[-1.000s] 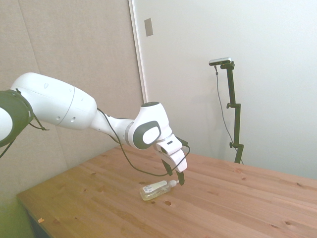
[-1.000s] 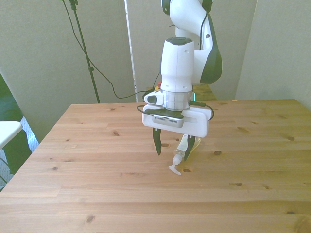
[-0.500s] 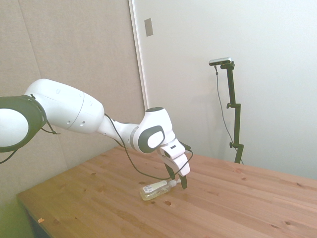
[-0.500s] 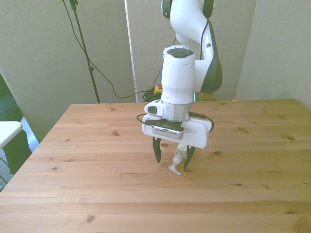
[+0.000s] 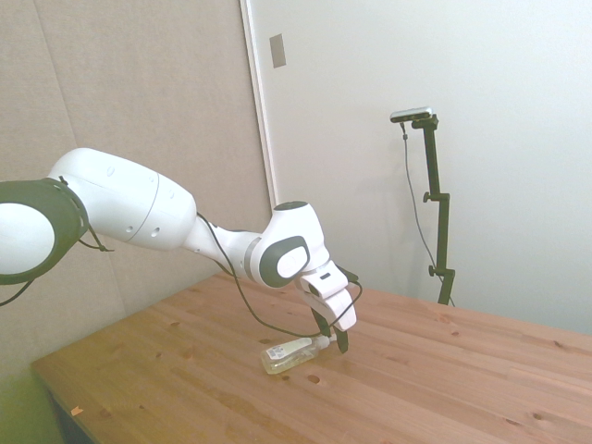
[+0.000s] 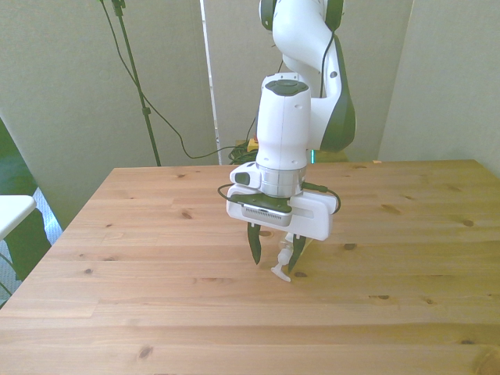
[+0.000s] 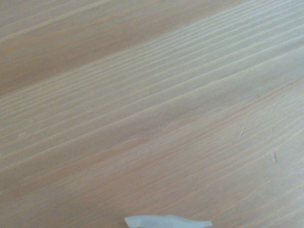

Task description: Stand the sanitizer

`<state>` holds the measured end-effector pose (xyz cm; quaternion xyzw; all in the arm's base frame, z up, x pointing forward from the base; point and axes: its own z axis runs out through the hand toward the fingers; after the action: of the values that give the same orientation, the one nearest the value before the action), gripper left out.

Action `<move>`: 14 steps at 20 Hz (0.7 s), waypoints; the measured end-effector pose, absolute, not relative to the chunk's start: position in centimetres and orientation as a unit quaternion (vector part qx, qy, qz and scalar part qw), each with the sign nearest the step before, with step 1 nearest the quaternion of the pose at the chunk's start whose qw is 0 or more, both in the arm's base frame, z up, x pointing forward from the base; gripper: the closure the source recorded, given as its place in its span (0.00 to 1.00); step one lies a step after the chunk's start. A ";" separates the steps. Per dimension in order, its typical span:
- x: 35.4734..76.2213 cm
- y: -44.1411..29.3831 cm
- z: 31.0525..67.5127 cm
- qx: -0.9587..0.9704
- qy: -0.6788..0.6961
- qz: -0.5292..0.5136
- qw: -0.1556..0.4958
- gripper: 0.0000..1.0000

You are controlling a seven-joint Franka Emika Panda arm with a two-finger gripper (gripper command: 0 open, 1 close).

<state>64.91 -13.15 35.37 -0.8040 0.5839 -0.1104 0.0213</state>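
the sanitizer [image 5: 289,354] lies flat on its side on the wooden table [image 5: 444,388], not upright — a small slim clear bottle with pale yellowish liquid inside, a white label on the body and a white pump top [image 6: 280,271] at one end. in the side view its body stretches toward the picture's left and the pump end points toward the gripper. in the front view most of the bottle is hidden behind the gripper, and only the pump head shows, its nozzle reaching toward the camera just above the wood. the gripper [image 6: 276,262] hangs low over the table with its dark fingers [image 6: 254,248] pointing down and spread apart, one on each side of the pump end; they are open and i cannot tell whether either one touches the plastic. the wrist view shows blurred wood grain and a white sliver of the pump [image 7: 167,222] at the edge of the picture — nothing else of the bottle.
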 end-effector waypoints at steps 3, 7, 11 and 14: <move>64.9 -13.5 35.0 -0.801 0.589 -0.107 0.024 1.00; 64.8 -14.0 35.0 -0.797 0.594 -0.106 0.027 1.00; 64.8 -14.4 35.0 -0.796 0.596 -0.103 0.031 1.00; 65.0 -14.7 35.0 -0.796 0.596 -0.100 0.042 1.00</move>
<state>64.98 -14.66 35.04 -0.7957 0.5960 -0.0997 0.0417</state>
